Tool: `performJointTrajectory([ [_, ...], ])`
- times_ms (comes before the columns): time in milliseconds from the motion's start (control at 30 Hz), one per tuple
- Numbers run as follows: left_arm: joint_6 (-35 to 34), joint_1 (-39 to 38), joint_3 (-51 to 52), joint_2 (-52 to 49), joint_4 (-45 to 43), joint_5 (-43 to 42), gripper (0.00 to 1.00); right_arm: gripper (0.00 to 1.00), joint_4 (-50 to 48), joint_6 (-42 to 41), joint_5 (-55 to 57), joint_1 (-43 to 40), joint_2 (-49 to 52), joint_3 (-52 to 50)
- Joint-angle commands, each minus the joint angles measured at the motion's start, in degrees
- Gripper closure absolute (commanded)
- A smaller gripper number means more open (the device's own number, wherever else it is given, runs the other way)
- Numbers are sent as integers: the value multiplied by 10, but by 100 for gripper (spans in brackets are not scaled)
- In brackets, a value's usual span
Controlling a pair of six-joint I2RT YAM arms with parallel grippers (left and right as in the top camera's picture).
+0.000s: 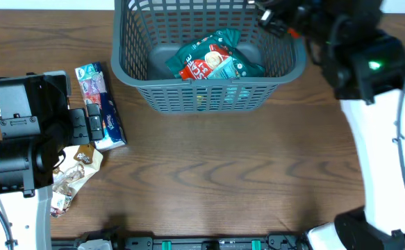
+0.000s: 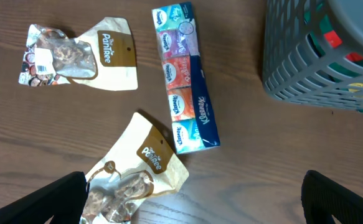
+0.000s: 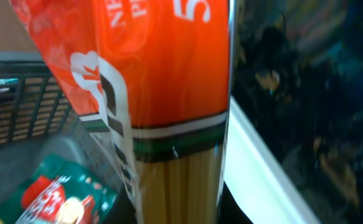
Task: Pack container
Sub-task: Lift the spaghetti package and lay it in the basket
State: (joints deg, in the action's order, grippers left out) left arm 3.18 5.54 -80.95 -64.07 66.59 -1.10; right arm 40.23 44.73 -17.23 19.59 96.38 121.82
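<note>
A: So, where does the container [image 1: 202, 96] sit?

B: At the far middle of the table [image 1: 258, 173], with a green-and-red snack packet [image 1: 212, 61] lying on its floor.

A: And the step in hand?

B: Loading the next item, I'd judge. The right wrist view is nearly filled by a spaghetti packet [image 3: 169, 93], upright, with the lattice wall and a green packet below it. The next move would call for lowering it inside the rim and laying it flat (it looks long, so lengthwise along the floor seems wiser).

A: Is the right hand [image 1: 273, 17] pinching it?

B: Yes. Its fingers show in the right wrist view, on either side of the packet. From overhead it is a dark mass over the far right corner, cut off by the top edge.

A: The left hand [image 2: 197, 202]?

B: Spread wide and empty, hovering above the table over a brown pouch [image 2: 137, 168]. A tissue pack [image 2: 184, 81] lies just beside, a second pouch [image 2: 116, 53] further off. All wait outside the container.

A: Anything unclear?

B: The dark blurred mass right of the spaghetti; I can't name it.
</note>
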Motion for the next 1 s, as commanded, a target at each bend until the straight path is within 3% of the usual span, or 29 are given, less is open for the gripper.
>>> performJointTrajectory([
  [0, -5, 3, -10, 1, 2, 1, 1, 99, -29, 51, -3, 16, 37, 16],
  [500, -5, 3, -10, 1, 2, 1, 1, 96, 71, 50, -32, 31, 268, 16],
  [533, -5, 3, -10, 1, 2, 1, 1, 87, 74, 50, -31, 31, 275, 16],
  [600, -5, 3, -10, 1, 2, 1, 1, 52, 73, 35, -31, 31, 277, 16],
  [633, -5, 3, -10, 1, 2, 1, 1, 21, 70, 24, -31, 31, 277, 16],
  [667, -5, 3, -10, 1, 2, 1, 1, 5, 68, 15, -31, 31, 273, 17],
  [733, -5, 3, -10, 1, 2, 1, 1, 1, 68, 0, -31, 30, 264, 25],
  [967, -5, 3, -10, 1, 2, 1, 1, 1, 80, -75, -25, 10, 181, 110],
])
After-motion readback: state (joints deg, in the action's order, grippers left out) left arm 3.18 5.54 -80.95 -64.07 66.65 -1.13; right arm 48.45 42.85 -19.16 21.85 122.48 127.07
